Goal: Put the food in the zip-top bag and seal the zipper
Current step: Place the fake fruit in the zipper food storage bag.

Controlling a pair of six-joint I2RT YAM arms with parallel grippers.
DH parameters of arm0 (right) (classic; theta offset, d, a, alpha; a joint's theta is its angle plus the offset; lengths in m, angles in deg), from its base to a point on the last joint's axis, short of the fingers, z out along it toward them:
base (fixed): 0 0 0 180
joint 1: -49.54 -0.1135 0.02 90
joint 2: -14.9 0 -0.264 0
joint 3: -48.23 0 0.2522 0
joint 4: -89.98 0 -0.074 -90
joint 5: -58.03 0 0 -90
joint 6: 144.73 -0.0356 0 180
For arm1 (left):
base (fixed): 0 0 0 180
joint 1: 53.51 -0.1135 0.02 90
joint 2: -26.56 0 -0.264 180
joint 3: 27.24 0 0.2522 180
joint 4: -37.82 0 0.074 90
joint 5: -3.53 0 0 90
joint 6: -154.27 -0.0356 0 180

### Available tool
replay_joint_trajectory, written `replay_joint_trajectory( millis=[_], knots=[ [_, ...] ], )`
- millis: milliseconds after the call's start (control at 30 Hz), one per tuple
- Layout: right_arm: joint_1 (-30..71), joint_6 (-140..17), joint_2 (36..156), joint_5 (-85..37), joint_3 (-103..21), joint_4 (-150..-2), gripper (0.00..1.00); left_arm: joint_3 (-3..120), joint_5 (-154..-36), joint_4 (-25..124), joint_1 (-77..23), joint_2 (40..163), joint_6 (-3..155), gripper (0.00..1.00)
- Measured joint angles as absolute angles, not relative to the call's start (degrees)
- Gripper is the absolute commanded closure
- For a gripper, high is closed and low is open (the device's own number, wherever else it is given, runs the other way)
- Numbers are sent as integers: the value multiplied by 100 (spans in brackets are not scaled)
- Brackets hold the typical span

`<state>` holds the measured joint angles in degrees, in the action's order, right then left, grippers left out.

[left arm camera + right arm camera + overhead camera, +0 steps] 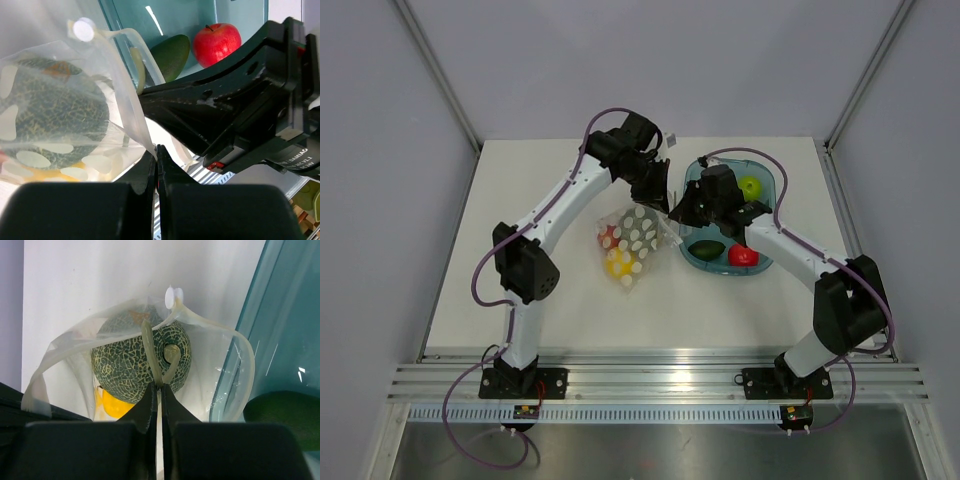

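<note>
The dotted clear zip-top bag [632, 243] lies at the table's middle. It holds the rough grey-green ball [137, 360], a yellow piece [112, 405] and a red piece [607, 238]. Its mouth faces the blue tray. My left gripper [156, 155] is shut on one edge of the bag's mouth [142, 127]. My right gripper [160, 390] is shut on a thin, pale green piece at the bag's mouth. The mouth gapes open. A dark green piece [707, 249], a red apple [744, 255] and a bright green piece [750, 186] lie in the tray.
The rigid translucent blue tray [772, 205] stands right of the bag, its wall [270, 335] close beside the bag's mouth. Both arms meet over the tray's left side. The table's grey walls close it in at the back and sides.
</note>
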<state>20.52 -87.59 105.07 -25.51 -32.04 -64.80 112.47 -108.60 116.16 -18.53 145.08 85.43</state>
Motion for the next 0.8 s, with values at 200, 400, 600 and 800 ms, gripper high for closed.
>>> replay_joint_trajectory(
  millis=[200, 400, 600, 800],
  knots=[
    [2057, -8824, 10492, -2160, -3066, -6657, 100, 11247, -10901, 11616, -1785, 14508, 8546, 100],
    [2057, -8912, 10162, -1989, -2609, -6849, 100, 11319, -10901, 11638, -1792, 14569, 8616, 100],
    [2057, -8905, 9803, -1832, -2421, -6832, 100, 11435, -10958, 11636, -1800, 14711, 8657, 100],
    [2057, -8910, 9574, -1742, -2417, -6777, 100, 11822, -11030, 11651, -1802, 14871, 8624, 100]
  ],
)
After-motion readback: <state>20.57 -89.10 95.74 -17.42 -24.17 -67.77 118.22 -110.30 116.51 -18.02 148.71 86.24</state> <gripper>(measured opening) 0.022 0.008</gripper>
